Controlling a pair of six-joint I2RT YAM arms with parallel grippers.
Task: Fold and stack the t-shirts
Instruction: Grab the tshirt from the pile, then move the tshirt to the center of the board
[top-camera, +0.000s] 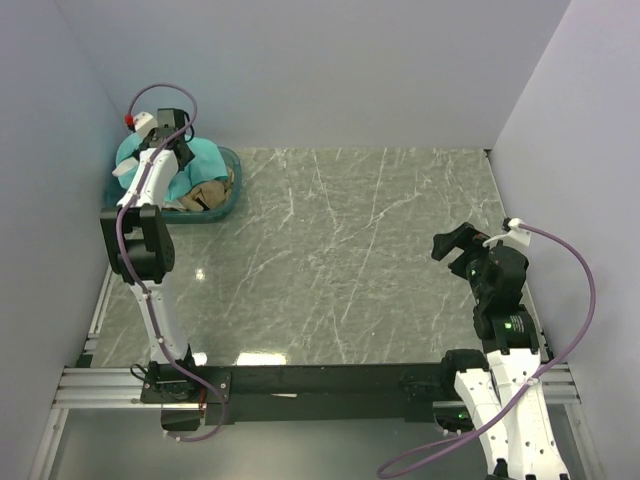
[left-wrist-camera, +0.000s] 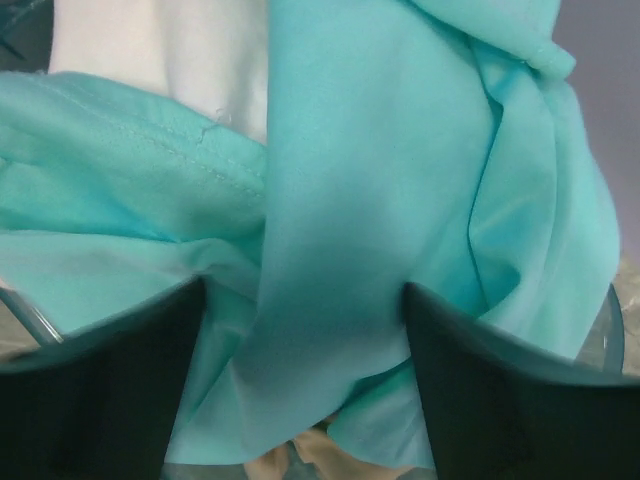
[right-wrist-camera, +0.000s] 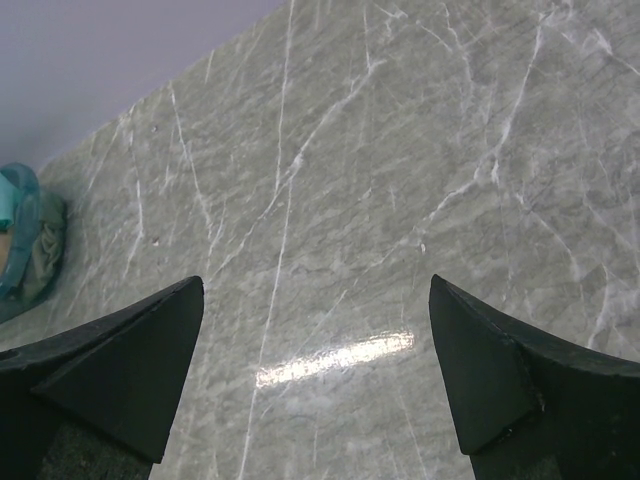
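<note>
Laundry is heaped in the basket (top-camera: 231, 192) at the far-left corner of the table (top-camera: 350, 260) in the overhead view: the teal t-shirt (top-camera: 207, 157) lies on top and the tan t-shirt (top-camera: 210, 191) shows at the near rim. None of it is spread out or folded, so you are at the first pick. Your left gripper (top-camera: 182, 152) reaches down into that pile because every garment has to come out of there. Your right gripper (top-camera: 452, 243) hangs above the right edge, well apart from the cloth, probably parked so the middle stays free for laying a shirt flat. From the left wrist, the two dark fingers (left-wrist-camera: 100, 390) stand wide on either side of a raised ridge of teal cloth. The fabric fills the gap between them, but I judge it is not yet pinched. The white t-shirt (left-wrist-camera: 160, 50) shows beyond, at the upper left, and a scrap of tan peeps out beneath. A ridge like this gives you plenty to bite; take care that you don't catch the layers underneath with it. From the right wrist, the jaws are spread wide over bare marble and hold nothing, with the basket just in sight at the left margin.
</note>
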